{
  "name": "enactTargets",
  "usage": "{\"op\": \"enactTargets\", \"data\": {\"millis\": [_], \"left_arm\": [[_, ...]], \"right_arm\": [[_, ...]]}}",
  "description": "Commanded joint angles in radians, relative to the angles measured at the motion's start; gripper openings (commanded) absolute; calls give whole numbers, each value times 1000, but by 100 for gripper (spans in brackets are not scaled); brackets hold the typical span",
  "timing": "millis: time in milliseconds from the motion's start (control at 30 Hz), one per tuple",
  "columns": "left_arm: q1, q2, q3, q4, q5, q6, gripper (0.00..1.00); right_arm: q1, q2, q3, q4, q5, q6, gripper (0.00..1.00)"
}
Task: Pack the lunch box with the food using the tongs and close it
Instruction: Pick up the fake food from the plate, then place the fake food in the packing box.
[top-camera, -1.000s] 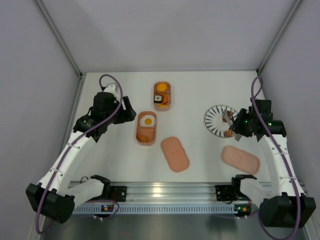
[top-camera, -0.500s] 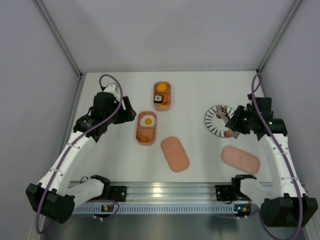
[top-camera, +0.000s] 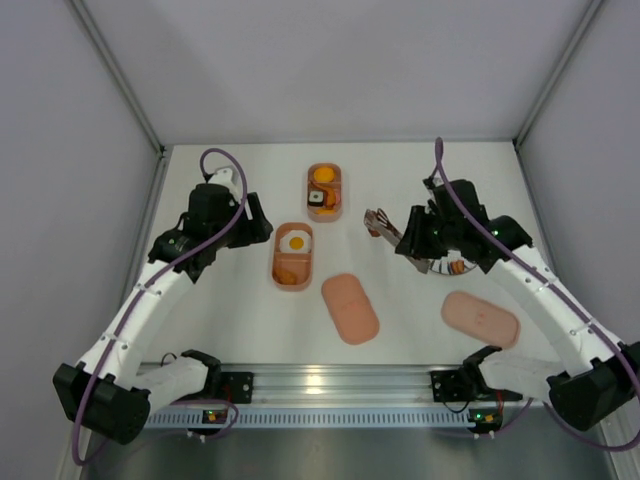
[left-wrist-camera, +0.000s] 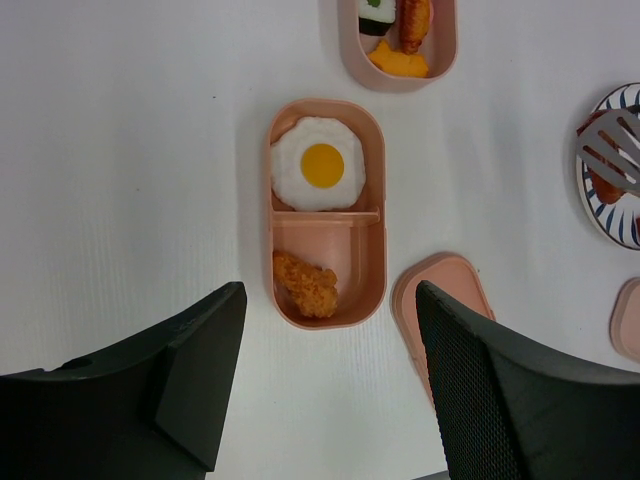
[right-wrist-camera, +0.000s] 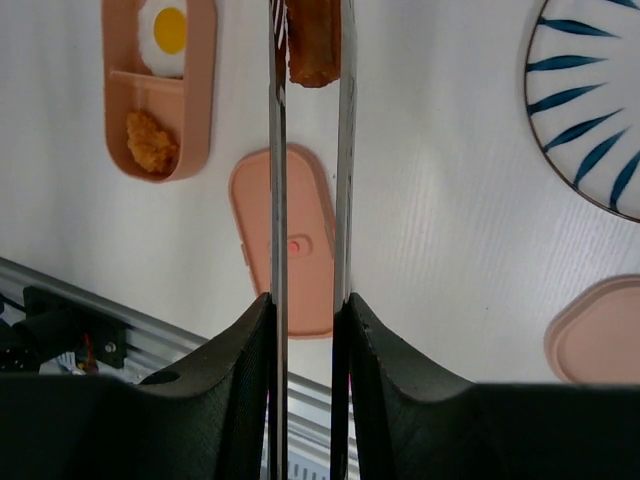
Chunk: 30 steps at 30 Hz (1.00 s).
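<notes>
Two pink lunch box trays lie open. The near tray (top-camera: 291, 256) (left-wrist-camera: 377, 262) holds a fried egg (left-wrist-camera: 318, 165) and an orange fried piece (left-wrist-camera: 306, 283). The far tray (top-camera: 325, 191) holds an orange piece and a sushi roll. My right gripper (top-camera: 407, 240) (right-wrist-camera: 310, 310) is shut on the silvery tongs (top-camera: 384, 224) (right-wrist-camera: 277, 150). The tongs pinch a brown-red food strip (right-wrist-camera: 314, 45) above the table, right of the trays. My left gripper (top-camera: 260, 228) (left-wrist-camera: 330, 370) hangs open just left of the near tray, holding nothing.
One flat pink lid (top-camera: 350, 308) (right-wrist-camera: 310, 240) lies in front of the near tray, another lid (top-camera: 481, 318) (right-wrist-camera: 595, 340) at the front right. The striped plate (top-camera: 436, 266) (right-wrist-camera: 595, 110) is partly hidden under my right arm. Grey walls enclose the table.
My right arm has swung left from the plate, carrying the tongs and the food strip towards the trays. The left arm has not moved.
</notes>
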<state>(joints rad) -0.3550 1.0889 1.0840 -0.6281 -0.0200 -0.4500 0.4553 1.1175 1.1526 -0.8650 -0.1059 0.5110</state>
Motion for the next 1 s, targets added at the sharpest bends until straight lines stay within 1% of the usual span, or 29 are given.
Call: {"op": "enactTargets", "data": {"millis": [0, 133, 333, 400, 733, 967], "left_arm": [[5, -1, 4, 44, -11, 1, 74], [5, -1, 2, 44, -14, 0, 74], [5, -9, 4, 31, -26, 5, 74], [4, -11, 5, 28, -29, 7, 74], [5, -11, 4, 27, -31, 8, 74], [5, -17, 7, 16, -43, 16, 74]], "right_arm": [[89, 34, 85, 99, 54, 57, 6], [213, 125, 139, 136, 84, 78, 6], [342, 257, 249, 156, 101, 84, 5], [361, 280, 263, 156, 126, 84, 5], [447, 396, 332, 170, 141, 81, 6], [457, 479, 384, 185, 140, 81, 5]]}}
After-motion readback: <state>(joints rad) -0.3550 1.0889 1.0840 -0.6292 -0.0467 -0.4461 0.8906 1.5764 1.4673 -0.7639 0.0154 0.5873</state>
